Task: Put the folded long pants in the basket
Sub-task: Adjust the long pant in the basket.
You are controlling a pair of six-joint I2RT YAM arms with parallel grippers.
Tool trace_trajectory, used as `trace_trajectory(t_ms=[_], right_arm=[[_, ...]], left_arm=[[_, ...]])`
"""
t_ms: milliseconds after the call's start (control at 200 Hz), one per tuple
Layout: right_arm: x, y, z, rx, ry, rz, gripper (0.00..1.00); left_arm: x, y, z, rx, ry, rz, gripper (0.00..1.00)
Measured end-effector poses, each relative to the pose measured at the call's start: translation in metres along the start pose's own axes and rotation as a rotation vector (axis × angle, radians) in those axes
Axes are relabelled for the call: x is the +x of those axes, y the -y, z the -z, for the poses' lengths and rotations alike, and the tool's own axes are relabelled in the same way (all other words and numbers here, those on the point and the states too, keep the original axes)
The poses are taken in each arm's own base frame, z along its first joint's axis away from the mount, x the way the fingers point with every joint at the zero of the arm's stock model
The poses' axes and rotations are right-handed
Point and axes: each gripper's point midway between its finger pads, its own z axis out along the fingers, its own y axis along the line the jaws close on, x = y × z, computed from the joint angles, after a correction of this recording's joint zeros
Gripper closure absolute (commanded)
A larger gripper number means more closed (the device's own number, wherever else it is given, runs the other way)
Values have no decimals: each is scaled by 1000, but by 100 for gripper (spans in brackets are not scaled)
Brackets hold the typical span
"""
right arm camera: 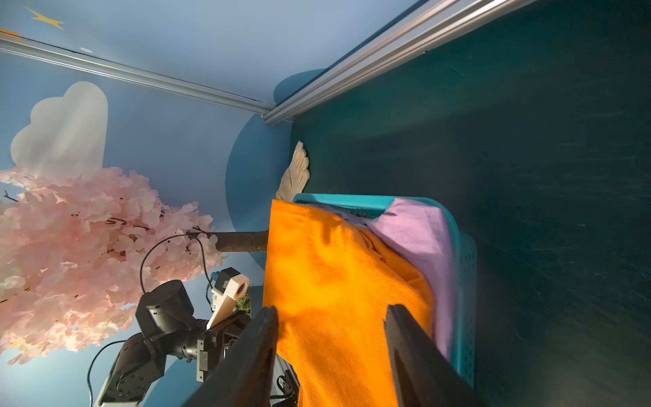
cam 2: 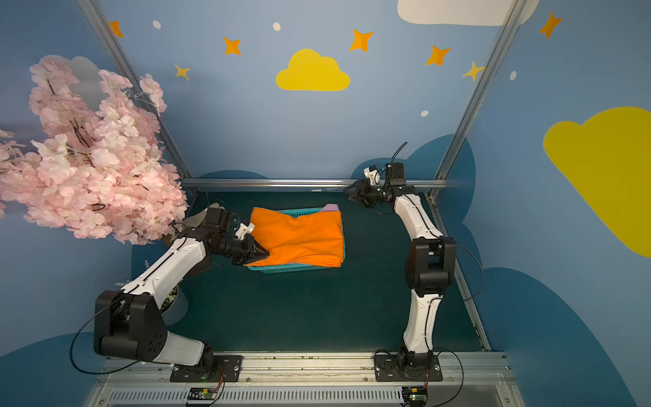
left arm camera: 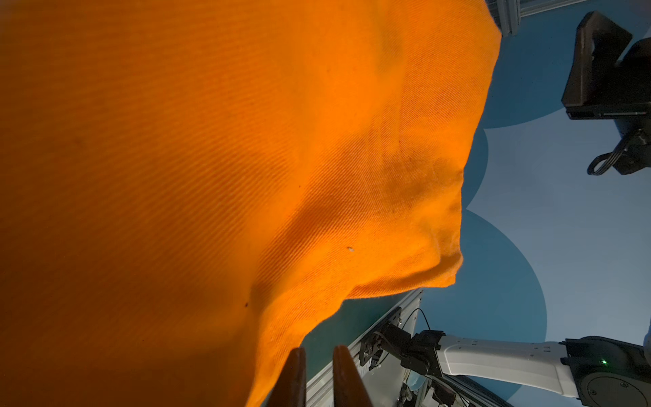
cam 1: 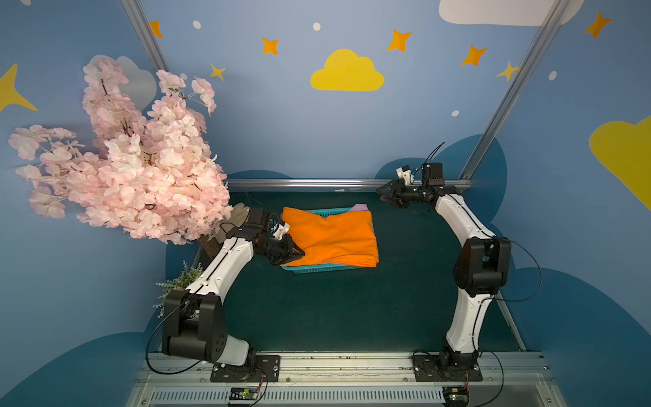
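table (cam 1: 352, 310): one dark green surface; its left edge is hidden under the blossoms.
blossom tree (cam 1: 134, 169): one, pink, at the left; cut off by the frame edge in a top view (cam 2: 70, 158).
orange pants (cam 1: 331, 236): one, on top of the pile in the basket. It covers nearly all of it and overhangs the right end, with the near-left corner lifted. In the left wrist view (left arm camera: 211, 176) it fills most of the frame, too close to read any fold.
basket (cam 1: 317, 269): one, turquoise, mid-table. Both top views show only a strip of the near wall and the far rim. The right wrist view shows a perforated side wall (right arm camera: 466, 299).
lilac pants (cam 1: 359, 207): one, in the basket under the orange pants; only the far-right corner peeks out (right arm camera: 419, 229).
pants counted: two; anything lower in the pile is covered.
left gripper (cam 1: 297, 251): fingers nearly together, nothing between them, beside the near-left corner of the orange pants.
right gripper (cam 1: 381, 195): jaws wide apart with nothing between them, in the air by the back rail (cam 1: 317, 183), well apart from the basket.
glove (right arm camera: 296, 172): one, cream, beyond the basket's far-left corner; in the top views it is mostly hidden.
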Motion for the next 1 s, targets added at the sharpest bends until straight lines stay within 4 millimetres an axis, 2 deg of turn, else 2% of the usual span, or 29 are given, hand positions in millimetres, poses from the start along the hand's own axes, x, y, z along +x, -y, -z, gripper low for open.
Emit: trace_trajectory(t_ms=[195, 290, 561, 741, 966, 1001], right_arm=[[36, 46, -40, 106, -116, -48, 47], [48, 58, -52, 137, -155, -54, 50], [46, 55, -54, 142, -161, -26, 75], [45, 51, -54, 145, -167, -19, 100], [41, 43, -51, 152, -163, -12, 100], [39, 40, -49, 150, -160, -8, 88]], left_arm=[[0, 0, 0, 0, 0, -9, 81], [0, 0, 0, -1, -1, -12, 81], [1, -1, 0, -2, -5, -18, 81], [1, -1, 0, -3, -5, -26, 81], [5, -6, -3, -13, -16, -17, 81], [6, -7, -3, -14, -17, -18, 81]])
